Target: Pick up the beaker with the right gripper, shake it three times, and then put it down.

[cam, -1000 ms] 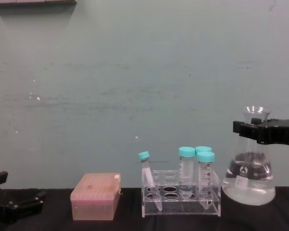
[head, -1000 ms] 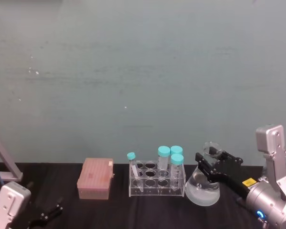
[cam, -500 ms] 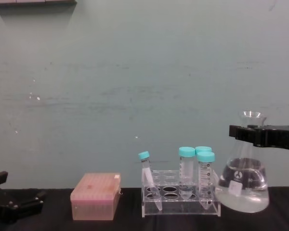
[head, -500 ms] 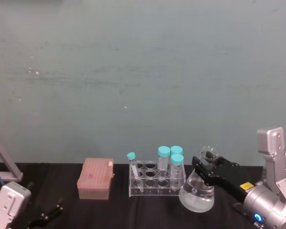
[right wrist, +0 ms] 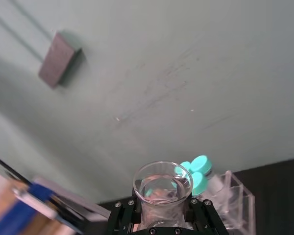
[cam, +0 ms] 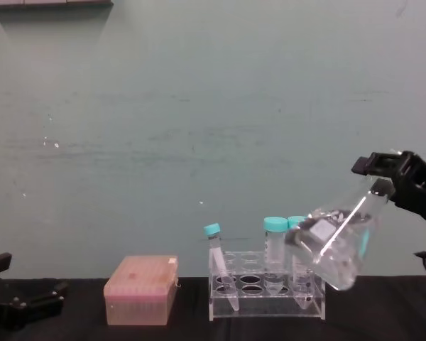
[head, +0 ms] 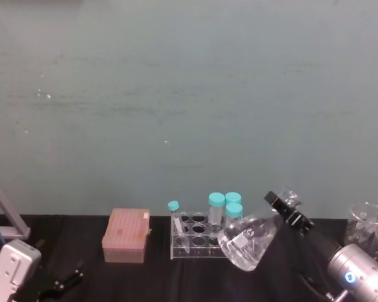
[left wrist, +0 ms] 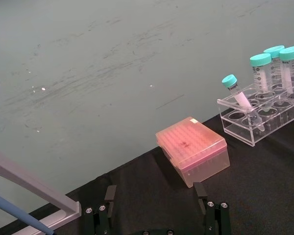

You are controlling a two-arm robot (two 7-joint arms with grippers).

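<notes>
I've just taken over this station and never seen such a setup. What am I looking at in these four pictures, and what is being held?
It is a two-armed robot at a black table. One picture comes from its head, one from its chest, one from each wrist. The right gripper has its fingers shut on the neck of a glass beaker, held off the table and tilted, with clear liquid inside. The left gripper sits open, low on the robot's left. On the table stand a rack of teal-capped tubes and a pink box.
</notes>
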